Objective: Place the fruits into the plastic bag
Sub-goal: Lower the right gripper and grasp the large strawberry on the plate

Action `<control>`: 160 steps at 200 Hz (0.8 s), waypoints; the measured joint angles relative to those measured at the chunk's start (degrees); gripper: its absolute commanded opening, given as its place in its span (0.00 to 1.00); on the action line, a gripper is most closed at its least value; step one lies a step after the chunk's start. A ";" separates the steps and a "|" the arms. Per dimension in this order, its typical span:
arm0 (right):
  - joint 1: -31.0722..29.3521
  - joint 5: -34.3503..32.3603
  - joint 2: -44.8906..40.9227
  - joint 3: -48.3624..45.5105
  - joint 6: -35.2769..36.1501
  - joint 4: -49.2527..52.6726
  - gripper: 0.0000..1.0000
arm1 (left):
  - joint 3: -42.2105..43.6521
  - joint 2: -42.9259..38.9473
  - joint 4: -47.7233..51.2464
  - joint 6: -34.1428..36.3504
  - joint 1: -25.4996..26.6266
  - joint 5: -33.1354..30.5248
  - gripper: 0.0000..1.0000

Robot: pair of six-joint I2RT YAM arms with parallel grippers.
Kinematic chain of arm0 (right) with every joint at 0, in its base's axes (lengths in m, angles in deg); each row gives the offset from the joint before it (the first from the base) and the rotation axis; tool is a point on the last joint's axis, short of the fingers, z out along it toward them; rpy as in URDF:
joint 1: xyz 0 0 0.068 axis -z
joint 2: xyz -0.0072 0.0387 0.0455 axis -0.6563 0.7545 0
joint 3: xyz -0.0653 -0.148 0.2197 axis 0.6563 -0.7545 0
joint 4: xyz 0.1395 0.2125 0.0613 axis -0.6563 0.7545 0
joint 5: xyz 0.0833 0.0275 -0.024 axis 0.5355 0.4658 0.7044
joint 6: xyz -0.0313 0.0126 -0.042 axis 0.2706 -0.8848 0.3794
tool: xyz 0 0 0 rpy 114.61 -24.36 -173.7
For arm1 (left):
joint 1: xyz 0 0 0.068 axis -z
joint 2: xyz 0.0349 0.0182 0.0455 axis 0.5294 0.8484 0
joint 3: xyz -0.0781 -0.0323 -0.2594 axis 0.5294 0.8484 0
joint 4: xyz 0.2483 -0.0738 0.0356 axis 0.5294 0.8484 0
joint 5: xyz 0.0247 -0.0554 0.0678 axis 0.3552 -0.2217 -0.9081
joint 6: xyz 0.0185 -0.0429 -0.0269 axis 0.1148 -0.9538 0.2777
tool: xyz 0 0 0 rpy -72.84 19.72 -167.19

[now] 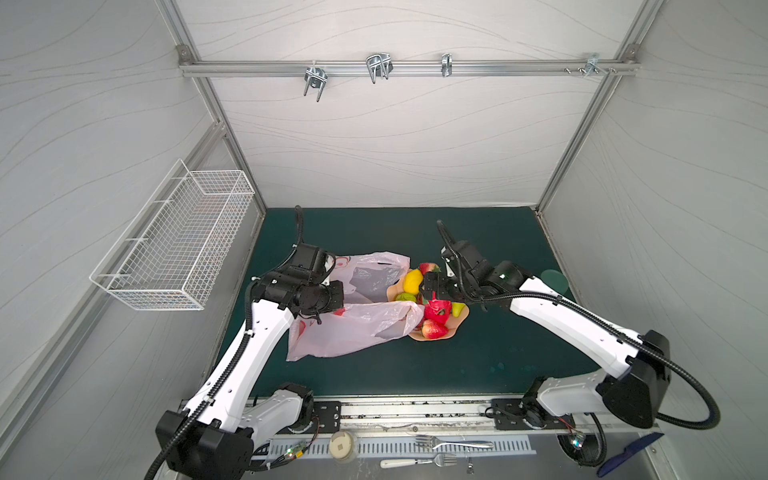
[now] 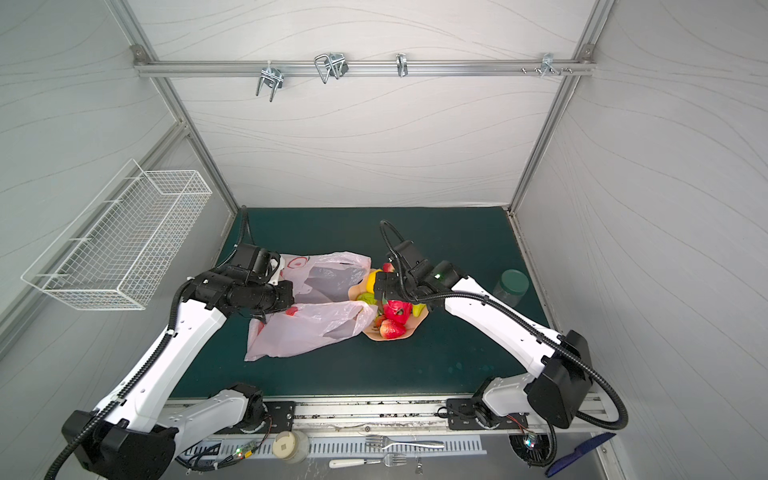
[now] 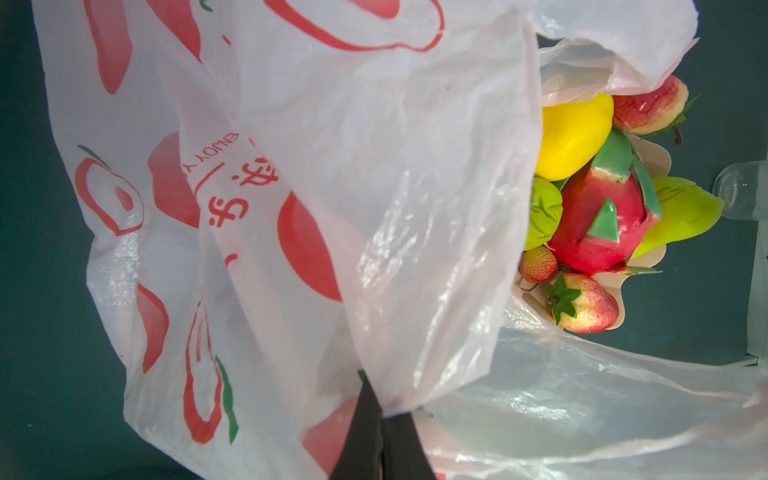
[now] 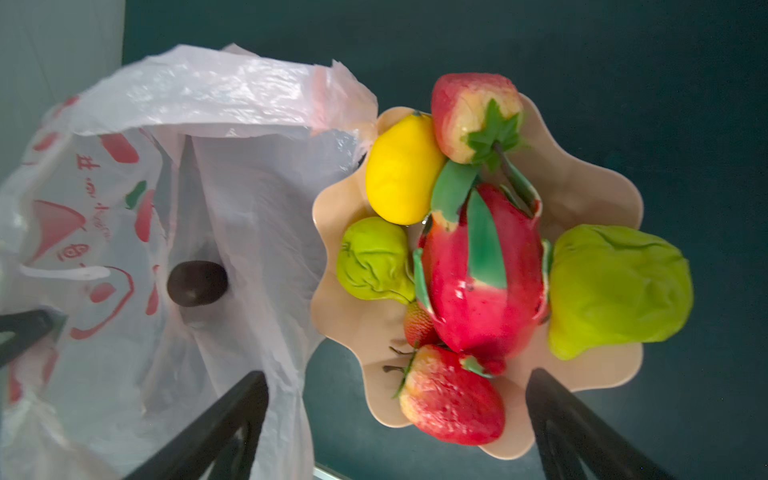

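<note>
Left wrist: plastic bag (image 3: 374, 208) across bowl (image 3: 656, 160)

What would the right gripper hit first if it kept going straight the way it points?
Probably the large strawberry at the near rim of the bowl: it sits between the fingers of the open right gripper, before the dragon fruit. Depth is unclear.

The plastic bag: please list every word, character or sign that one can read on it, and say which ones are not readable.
"ENJOY Y": red print on the plastic bag, in the left wrist view; a fold hides what follows.
"快乐": larger red characters next to that line, same view.
Right wrist view: more red characters and a small line of print, too blurred to read.
Both top views: the print is too small to read.
</note>
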 measured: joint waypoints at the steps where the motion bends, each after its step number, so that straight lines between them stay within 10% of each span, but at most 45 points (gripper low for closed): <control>1: 0.02 0.00 -0.02 -0.07 0.11 0.07 0.97 | 0.00 0.00 0.00 0.00 0.00 0.02 0.00; 160: 0.26 12.76 3.45 -10.88 14.47 0.83 0.92 | 1.42 -1.38 -0.37 0.42 0.00 1.01 0.00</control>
